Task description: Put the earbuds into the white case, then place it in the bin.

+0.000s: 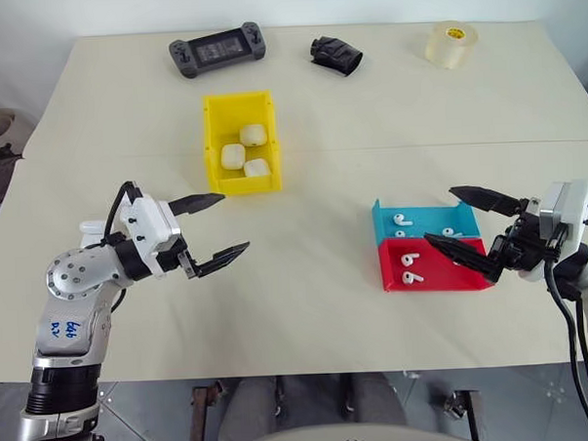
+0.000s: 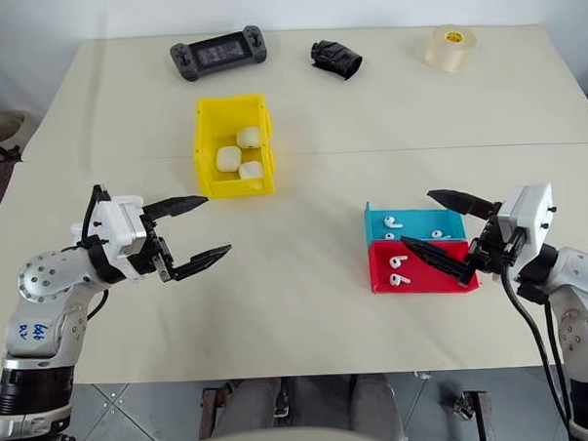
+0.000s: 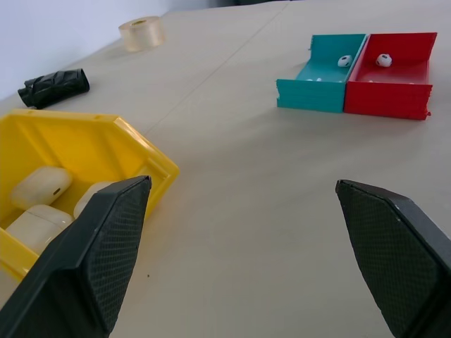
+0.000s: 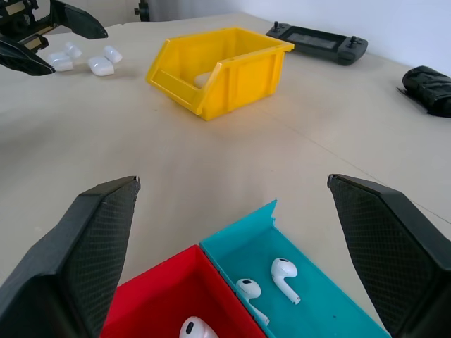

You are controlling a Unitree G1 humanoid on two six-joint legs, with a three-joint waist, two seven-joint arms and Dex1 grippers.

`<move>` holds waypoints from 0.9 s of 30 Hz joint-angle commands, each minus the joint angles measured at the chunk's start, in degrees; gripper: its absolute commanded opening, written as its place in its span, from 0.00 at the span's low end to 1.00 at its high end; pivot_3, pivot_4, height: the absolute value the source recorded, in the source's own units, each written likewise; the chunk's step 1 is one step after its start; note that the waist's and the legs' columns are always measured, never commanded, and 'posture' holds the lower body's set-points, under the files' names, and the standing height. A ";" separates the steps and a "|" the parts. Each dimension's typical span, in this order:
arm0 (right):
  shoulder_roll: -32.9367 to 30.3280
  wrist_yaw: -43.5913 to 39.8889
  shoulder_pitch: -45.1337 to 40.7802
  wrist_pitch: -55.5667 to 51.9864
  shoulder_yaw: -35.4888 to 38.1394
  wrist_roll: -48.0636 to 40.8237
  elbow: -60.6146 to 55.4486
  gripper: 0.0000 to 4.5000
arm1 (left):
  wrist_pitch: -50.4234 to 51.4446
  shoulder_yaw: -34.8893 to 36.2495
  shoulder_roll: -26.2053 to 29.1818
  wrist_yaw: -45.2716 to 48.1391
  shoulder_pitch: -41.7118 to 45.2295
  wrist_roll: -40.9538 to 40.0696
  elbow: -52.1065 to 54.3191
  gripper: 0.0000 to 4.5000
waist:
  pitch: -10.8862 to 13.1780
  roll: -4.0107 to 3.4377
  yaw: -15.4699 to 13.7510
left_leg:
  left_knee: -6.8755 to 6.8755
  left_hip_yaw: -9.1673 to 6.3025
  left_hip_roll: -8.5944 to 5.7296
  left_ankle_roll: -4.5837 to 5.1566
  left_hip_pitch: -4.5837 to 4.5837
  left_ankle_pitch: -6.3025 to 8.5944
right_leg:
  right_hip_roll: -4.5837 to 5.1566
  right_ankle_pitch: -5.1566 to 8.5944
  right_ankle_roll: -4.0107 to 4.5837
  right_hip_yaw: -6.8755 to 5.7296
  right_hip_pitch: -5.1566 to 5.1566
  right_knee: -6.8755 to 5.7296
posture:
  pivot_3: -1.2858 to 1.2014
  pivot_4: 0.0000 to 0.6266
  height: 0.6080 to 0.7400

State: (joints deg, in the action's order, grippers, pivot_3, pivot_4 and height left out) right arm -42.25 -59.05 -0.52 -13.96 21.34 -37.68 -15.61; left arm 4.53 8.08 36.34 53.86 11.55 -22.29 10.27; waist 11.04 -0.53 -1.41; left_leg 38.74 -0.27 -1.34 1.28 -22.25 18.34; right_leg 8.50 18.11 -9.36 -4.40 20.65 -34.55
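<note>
The yellow bin [image 1: 212, 136] stands on the table left of centre, with three white cases [image 1: 233, 157] inside it. More white cases [image 4: 102, 65] lie loose on the table by my left hand. Earbuds [image 1: 401, 219] lie in a shallow blue tray [image 1: 425, 213], and others [image 1: 410, 260] in the red tray [image 1: 443, 280] against it. My left gripper [image 1: 234, 221] hovers open and empty, nearer than the bin. Over the two trays hangs my right gripper [image 1: 439, 214], open, with nothing between its fingers.
At the table's far edge lie a dark game controller [image 1: 216, 50], a black bundle [image 1: 336, 55] and a roll of tape [image 1: 450, 44]. Bare tabletop stretches between the bin and the trays.
</note>
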 commanded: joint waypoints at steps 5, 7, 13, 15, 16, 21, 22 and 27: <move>1.40 -1.07 0.04 1.72 -0.56 -0.54 -1.30 1.00 | -0.04 4.41 0.03 -2.48 -2.64 -2.39 1.79 0.99 | 0.00 0.00 0.03 | 0.00 0.00 0.01 0.00 0.00 0.00 | 0.00 0.00 0.00 0.00 0.00 0.00 | 0.52 0.24 1.00; 2.25 -1.82 -1.13 1.92 -2.40 -0.94 -1.83 1.00 | 1.37 7.35 0.05 -4.75 -5.44 -2.97 2.80 0.99 | 0.00 0.00 0.20 | 0.00 0.00 0.02 0.00 0.01 0.00 | 0.00 0.00 0.00 0.00 0.00 0.00 | 0.52 0.24 1.00; 5.20 -3.83 -4.44 3.07 -8.37 -0.74 -3.82 1.00 | 5.49 16.34 -3.97 -15.40 -16.39 -4.12 8.18 0.99 | 0.00 0.00 0.62 | -0.14 0.06 0.07 -0.01 0.09 0.00 | 0.00 0.00 0.01 0.03 0.02 0.01 | 0.52 0.24 1.00; 6.32 -5.59 -5.44 4.92 -10.80 0.10 -4.15 1.00 | 5.61 19.90 -6.94 -19.87 -20.23 -4.12 10.69 0.99 | 0.00 0.02 0.57 | -0.18 0.04 0.07 -0.04 0.09 0.02 | 0.02 0.00 0.01 0.05 0.01 0.06 | 0.52 0.24 1.00; 6.95 -6.31 -6.13 6.13 -11.82 0.66 -3.84 1.00 | 5.53 21.67 -8.54 -22.61 -22.01 -3.60 12.00 0.99 | 0.00 0.02 0.55 | -0.18 0.03 0.07 -0.06 0.08 0.03 | 0.01 0.00 0.01 0.04 0.02 0.08 | 0.52 0.24 1.00; 9.35 -8.54 -9.16 8.56 -13.90 0.50 -1.51 1.00 | 7.06 28.12 -14.41 -28.28 -31.10 -6.55 16.13 0.99 | -0.01 0.05 0.01 | -0.18 0.03 0.06 -0.11 0.09 0.06 | 0.01 0.00 0.01 0.03 0.00 0.12 | 0.52 0.24 1.00; 9.33 -9.09 -9.78 8.79 -14.48 0.78 -0.92 1.00 | 8.63 29.33 -16.09 -29.98 -33.37 -8.08 17.06 0.99 | -0.02 0.06 -0.05 | -0.16 0.03 0.06 -0.12 0.09 0.07 | 0.02 0.00 0.01 0.03 -0.01 0.14 | 0.52 0.24 1.00; 9.50 -10.44 -11.28 9.27 -15.38 0.95 0.55 1.00 | 12.18 30.31 -18.77 -34.78 -37.97 -8.62 19.91 0.99 | -0.04 0.11 -0.13 | -0.15 0.01 0.07 -0.15 0.09 0.15 | 0.03 0.01 0.02 0.03 -0.06 0.48 | 0.52 0.24 1.00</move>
State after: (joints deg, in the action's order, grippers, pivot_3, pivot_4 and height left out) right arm -32.91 -68.88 -10.95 -6.05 5.79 -36.43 -14.71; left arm 16.34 36.57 17.34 20.63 -25.86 -29.90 26.80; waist 11.00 -0.43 -1.54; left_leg 38.59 -0.27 -1.27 1.12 -22.16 18.49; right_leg 8.53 18.13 -9.31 -4.38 20.60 -34.06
